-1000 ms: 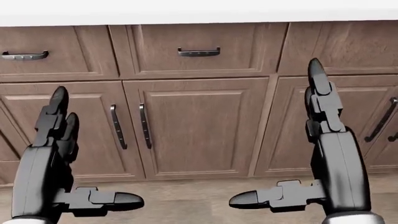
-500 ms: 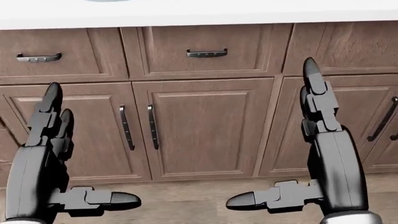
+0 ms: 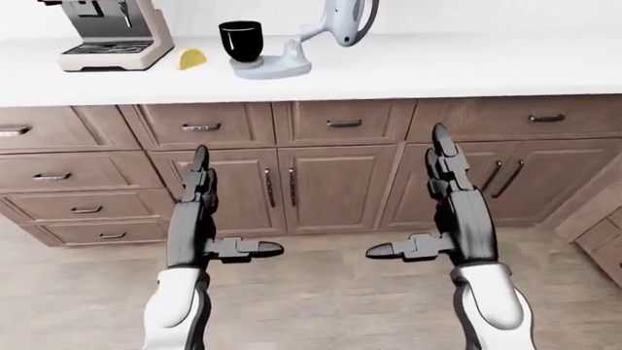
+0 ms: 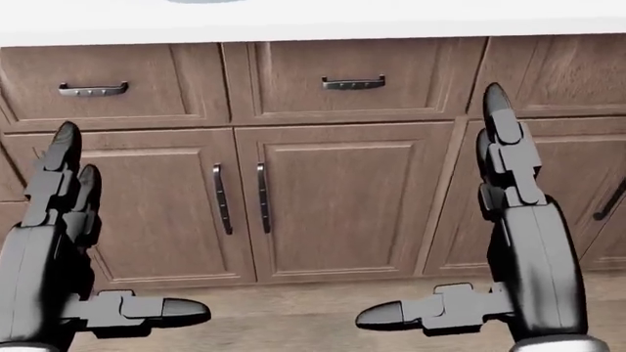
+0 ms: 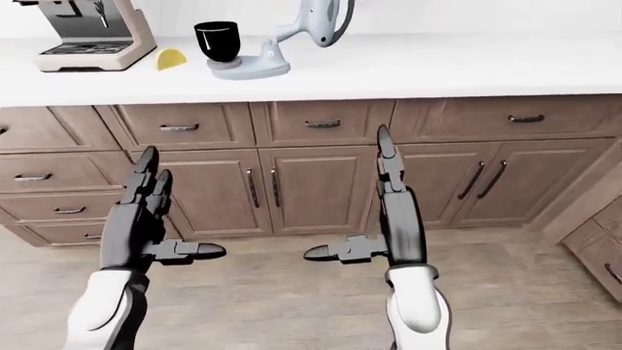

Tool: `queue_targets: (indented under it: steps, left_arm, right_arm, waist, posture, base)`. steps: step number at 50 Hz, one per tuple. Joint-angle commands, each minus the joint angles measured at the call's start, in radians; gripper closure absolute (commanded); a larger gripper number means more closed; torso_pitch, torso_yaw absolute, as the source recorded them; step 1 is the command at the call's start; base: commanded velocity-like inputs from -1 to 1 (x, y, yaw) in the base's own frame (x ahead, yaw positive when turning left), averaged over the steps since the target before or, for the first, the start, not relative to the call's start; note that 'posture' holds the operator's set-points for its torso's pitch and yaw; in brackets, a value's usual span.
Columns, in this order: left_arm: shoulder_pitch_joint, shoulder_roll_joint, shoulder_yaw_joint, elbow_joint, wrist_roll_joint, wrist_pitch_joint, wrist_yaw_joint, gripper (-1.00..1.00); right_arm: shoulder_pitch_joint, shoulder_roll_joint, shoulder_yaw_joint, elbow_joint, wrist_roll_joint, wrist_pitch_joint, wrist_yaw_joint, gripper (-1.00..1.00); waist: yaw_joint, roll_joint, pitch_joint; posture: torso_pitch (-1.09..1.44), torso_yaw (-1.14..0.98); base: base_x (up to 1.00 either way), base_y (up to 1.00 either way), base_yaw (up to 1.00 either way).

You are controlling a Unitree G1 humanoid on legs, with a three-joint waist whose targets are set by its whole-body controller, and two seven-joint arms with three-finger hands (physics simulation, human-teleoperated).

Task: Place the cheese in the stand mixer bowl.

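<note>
cabinets shifted right; yellow cheese wedge, both hands spread, empty

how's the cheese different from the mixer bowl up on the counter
The cheese is a small yellow wedge; the stand mixer bowl is a taller black cup shape. The cheese lies directly on the white counter, while the bowl sits on the mixer's pale base under its tilted-up head. The cheese lies left of the bowl, beside the coffee machine. Neither is held by a hand.

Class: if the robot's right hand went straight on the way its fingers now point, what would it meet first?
Probably the cabinet front below the counter. The right hand is open and empty, nothing shows between, though depth is unclear.
</note>
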Motion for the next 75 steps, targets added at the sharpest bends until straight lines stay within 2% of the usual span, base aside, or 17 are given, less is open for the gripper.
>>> queue_targets:
  steps: [1,9,11,13,23,27,28,31,35,40,42,52,61,63,65,66,75]
  left_arm:
    - [-0.016,0.005,0.005,-0.03,-0.003,-0.022,-0.001,-1.0]
    - [-0.013,0.002,-0.002,-0.038,0.007,-0.025,0.0,-1.0]
    - [-0.021,0.005,0.006,-0.03,0.004,-0.028,-0.001,-1.0]
    - [-0.026,0.009,0.018,-0.048,-0.003,-0.01,-0.002,-1.0]
    - [-0.01,0.014,0.054,-0.073,-0.016,-0.02,0.002,-1.0]
    - [-0.006,0.012,0.052,-0.077,-0.016,-0.02,0.002,-1.0]
    - [-0.007,0.013,0.052,-0.078,-0.015,-0.019,0.001,-1.0]
    - [-0.007,0.012,0.053,-0.075,-0.015,-0.021,0.001,-1.0]
    - [-0.015,0.016,0.061,-0.082,-0.02,-0.011,0.002,-1.0]
    - [-0.026,0.02,0.064,-0.065,-0.019,-0.014,0.004,-1.0]
    - [-0.027,0.02,0.064,-0.064,-0.019,-0.014,0.005,-1.0]
    - [-0.032,0.023,0.065,-0.074,-0.017,-0.002,0.005,-1.0]
    - [-0.031,0.024,0.071,-0.077,-0.018,0.001,0.004,-1.0]
    - [-0.03,0.025,0.072,-0.078,-0.018,0.001,0.003,-1.0]
    - [-0.026,0.024,0.07,-0.074,-0.017,-0.007,0.002,-1.0]
    - [-0.027,0.025,0.073,-0.075,-0.018,-0.005,0.002,-1.0]
    - [-0.016,0.021,0.072,-0.08,-0.016,-0.013,0.002,-1.0]
  right_arm:
    - [-0.012,-0.001,-0.003,-0.029,0.0,-0.018,-0.006,-1.0]
    - [-0.001,0.002,-0.013,-0.053,0.007,-0.02,-0.017,-1.0]
    - [0.001,0.001,-0.017,-0.057,0.01,-0.02,-0.02,-1.0]
    - [0.0,0.0,-0.017,-0.056,0.011,-0.021,-0.021,-1.0]
    - [-0.004,0.001,-0.01,-0.07,0.004,-0.005,-0.027,-1.0]
    - [-0.005,0.0,-0.013,-0.069,0.005,-0.005,-0.027,-1.0]
    - [-0.005,0.0,-0.014,-0.068,0.006,-0.006,-0.027,-1.0]
    - [-0.005,-0.001,-0.013,-0.075,0.004,-0.001,-0.025,-1.0]
    - [-0.003,0.0,-0.01,-0.077,0.002,0.0,-0.027,-1.0]
    - [-0.005,0.0,-0.005,-0.077,-0.003,0.004,-0.027,-1.0]
    - [-0.006,0.001,-0.005,-0.075,-0.003,0.003,-0.027,-1.0]
    - [-0.012,-0.001,-0.004,-0.078,-0.003,0.007,-0.022,-1.0]
    - [-0.013,-0.001,-0.002,-0.084,-0.002,0.012,-0.018,-1.0]
    - [-0.013,-0.001,-0.002,-0.085,-0.002,0.012,-0.017,-1.0]
    - [-0.013,-0.001,-0.001,-0.085,-0.003,0.012,-0.017,-1.0]
    - [-0.013,-0.001,-0.001,-0.084,-0.002,0.011,-0.017,-1.0]
    - [-0.011,0.0,0.002,-0.084,-0.003,0.008,-0.016,-1.0]
  waist:
    - [-0.003,0.0,-0.012]
    - [-0.003,0.05,-0.005]
    - [-0.005,0.084,-0.003]
    - [-0.004,0.156,-0.024]
    - [0.001,0.055,-0.005]
    - [0.0,-0.014,-0.011]
    - [-0.011,0.024,-0.009]
    - [-0.005,0.009,-0.019]
    - [-0.002,0.046,-0.005]
    - [-0.009,0.154,-0.032]
    - [-0.002,0.131,-0.004]
    - [-0.002,-0.008,-0.014]
    - [-0.005,0.053,-0.005]
    - [-0.008,0.09,-0.005]
    - [-0.005,0.173,-0.028]
    - [0.003,0.127,-0.017]
    - [0.0,0.05,-0.003]
  posture:
    - [0.0,0.0]
    - [0.0,0.0]
    - [0.0,0.0]
    - [0.0,0.0]
    - [0.0,0.0]
    - [0.0,0.0]
    - [0.0,0.0]
    - [0.0,0.0]
    - [0.0,0.0]
    - [0.0,0.0]
    - [0.0,0.0]
    - [0.0,0.0]
    - [0.0,0.0]
    - [0.0,0.0]
    - [0.0,0.0]
    - [0.0,0.0]
    - [0.0,0.0]
  base:
    - [0.0,0.22,0.0]
    - [0.0,0.22,0.0]
    - [0.0,0.23,0.0]
    - [0.0,0.22,0.0]
    - [0.0,0.23,0.0]
    - [0.0,0.23,0.0]
    - [0.0,0.23,0.0]
    - [0.0,0.23,0.0]
    - [0.0,0.24,0.0]
    - [0.0,0.24,0.0]
    - [0.0,0.24,0.0]
    - [0.0,0.26,0.0]
    - [0.0,0.27,0.0]
    - [0.0,0.26,0.0]
    - [0.0,0.26,0.0]
    - [0.0,0.26,0.0]
    - [0.0,0.26,0.0]
